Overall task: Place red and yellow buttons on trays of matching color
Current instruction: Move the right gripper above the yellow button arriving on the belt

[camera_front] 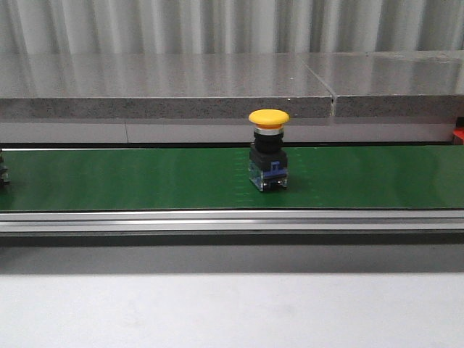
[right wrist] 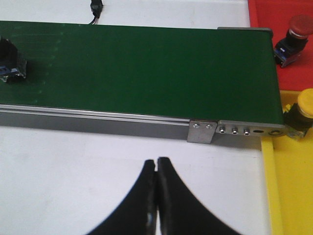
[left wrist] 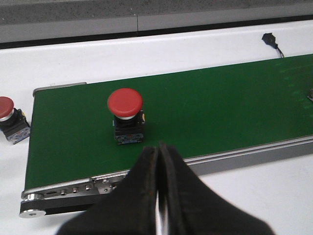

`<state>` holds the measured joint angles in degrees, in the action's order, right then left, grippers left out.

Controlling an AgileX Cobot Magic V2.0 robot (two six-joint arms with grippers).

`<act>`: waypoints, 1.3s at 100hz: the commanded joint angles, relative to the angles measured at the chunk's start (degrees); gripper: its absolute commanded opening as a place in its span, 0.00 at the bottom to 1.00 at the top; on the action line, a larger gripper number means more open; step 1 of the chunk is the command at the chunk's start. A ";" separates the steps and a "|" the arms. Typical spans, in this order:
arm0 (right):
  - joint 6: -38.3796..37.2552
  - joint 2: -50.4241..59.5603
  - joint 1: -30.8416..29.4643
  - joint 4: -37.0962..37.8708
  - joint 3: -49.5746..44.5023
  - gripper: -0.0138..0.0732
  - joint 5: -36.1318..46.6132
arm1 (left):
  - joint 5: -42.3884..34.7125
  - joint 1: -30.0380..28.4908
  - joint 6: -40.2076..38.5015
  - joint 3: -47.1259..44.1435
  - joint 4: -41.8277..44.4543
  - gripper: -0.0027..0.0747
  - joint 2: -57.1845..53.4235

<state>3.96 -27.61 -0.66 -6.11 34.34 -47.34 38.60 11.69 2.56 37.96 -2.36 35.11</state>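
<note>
A yellow button (camera_front: 268, 117) with a mushroom cap stands upright on the green conveyor belt (camera_front: 145, 177), slightly right of centre in the front view. Its black body and clear, blue-marked base (camera_front: 269, 175) rest on the belt surface.

In the left wrist view, a red button (left wrist: 125, 103) stands upright on the belt, centre left of the frame, just above the left end effector (left wrist: 158, 161). A second red button (left wrist: 9, 117) sits at the left edge of the frame on the white counter (left wrist: 146, 54), just beside the belt's end.

In the right wrist view, a red tray (right wrist: 274, 14) occupies the upper right corner and holds a dark red button (right wrist: 296, 32) standing upright. A yellow tray (right wrist: 288, 196) fills the lower right and holds a yellow-capped button (right wrist: 302, 110), touching or just beside the end of the conveyor frame (right wrist: 234, 129). At the left edge of this frame, the dark lower part of another button (right wrist: 10, 61) stands on the belt; its cap is out of view.

The left end effector has its jaws closed together and holds nothing. The right end effector (right wrist: 156, 169) is likewise closed with its tips touching, empty, and positioned over the white counter near the belt's metal rail.

A black cable connector (left wrist: 270, 40) lies on the counter in the upper right of the left wrist frame.
</note>
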 commanded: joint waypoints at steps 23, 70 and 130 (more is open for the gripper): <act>0.36 0.00 -0.18 0.10 1.32 0.02 3.45 | -2.38 0.47 -0.73 -3.57 -0.36 0.01 -9.25; 0.36 0.00 -0.18 0.10 1.32 0.02 3.45 | 0.65 0.47 -0.73 -5.10 -0.25 0.01 -16.10; 0.36 -1.96 0.68 -0.99 3.50 0.02 5.01 | 0.81 0.47 -0.73 -5.10 -0.13 0.01 -16.10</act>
<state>3.96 -27.85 -0.66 -6.32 34.64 -45.11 43.15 11.78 2.54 31.26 -2.23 18.56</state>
